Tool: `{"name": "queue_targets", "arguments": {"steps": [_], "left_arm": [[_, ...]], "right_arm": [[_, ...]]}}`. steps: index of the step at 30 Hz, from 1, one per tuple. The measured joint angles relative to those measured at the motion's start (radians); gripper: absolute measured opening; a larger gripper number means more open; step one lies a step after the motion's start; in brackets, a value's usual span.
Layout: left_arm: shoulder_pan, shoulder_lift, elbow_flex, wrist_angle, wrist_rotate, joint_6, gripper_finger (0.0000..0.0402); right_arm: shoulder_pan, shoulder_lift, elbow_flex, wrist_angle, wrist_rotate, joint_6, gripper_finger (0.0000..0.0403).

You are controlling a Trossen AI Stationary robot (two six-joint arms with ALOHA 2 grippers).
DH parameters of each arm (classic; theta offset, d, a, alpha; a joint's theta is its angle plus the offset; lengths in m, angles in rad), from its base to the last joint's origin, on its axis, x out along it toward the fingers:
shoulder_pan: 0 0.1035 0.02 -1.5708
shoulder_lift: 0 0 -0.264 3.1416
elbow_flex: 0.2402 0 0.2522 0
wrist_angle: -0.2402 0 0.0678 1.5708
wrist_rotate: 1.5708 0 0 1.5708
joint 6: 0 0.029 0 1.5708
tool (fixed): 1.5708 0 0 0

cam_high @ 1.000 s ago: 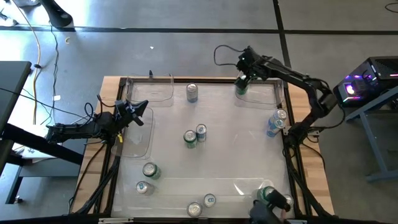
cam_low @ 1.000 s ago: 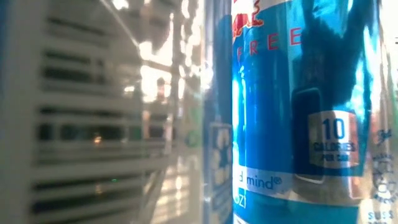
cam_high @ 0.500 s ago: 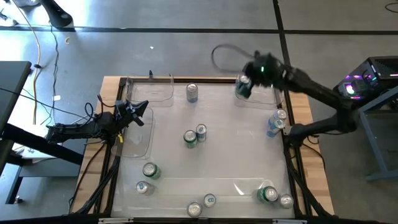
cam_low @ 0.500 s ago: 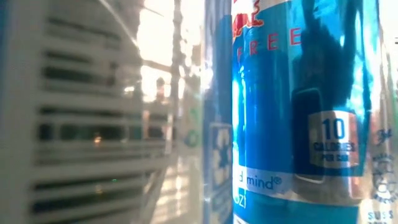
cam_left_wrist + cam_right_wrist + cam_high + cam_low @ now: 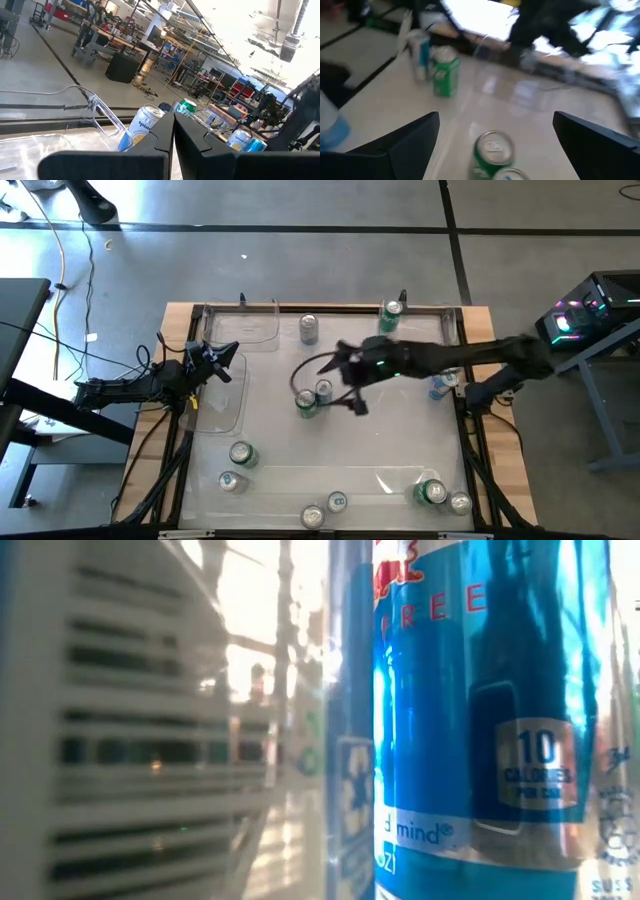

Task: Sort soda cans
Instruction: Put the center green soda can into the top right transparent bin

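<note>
One blue can (image 5: 480, 710) reads "10 CALORIES" — right tool (image 5: 352, 385) gapes wide, empty.

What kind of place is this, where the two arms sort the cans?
Probably a robotics lab or workshop. A wooden table stands on a bare concrete floor, the left wrist view shows rows of workbenches with equipment behind it, and a lit computer sits beside the table.

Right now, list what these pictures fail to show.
- Low view: a blue can right at the lens hides nearly the whole table.
- High view: the right gripper, mid-table, is smeared; its target is unclear.
- Right wrist view: blur leaves the green can label unreadable.
- Left wrist view: the left gripper covers the table beneath it.
</note>
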Motion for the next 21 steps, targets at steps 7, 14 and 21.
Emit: {"name": "queue_targets", "arguments": {"steps": [7, 14, 21], "left_arm": [[0.0, 0.0, 0.0, 0.0, 0.0, 0.0, 0.001], [0.0, 0.0, 0.0, 0.0, 0.0, 0.0, 0.001], [0.0, 0.0, 0.0, 0.0, 0.0, 0.0, 0.001]], "right_arm": [[0.0, 0.233, 0.168, -0.098, -0.035, -0.1, 0.0387], [0.0, 0.389, 0.313, -0.246, -0.031, -0.168, 0.0387], [-0.01, 0.444, 0.342, -0.265, 0.059, -0.175, 0.0387]]}}
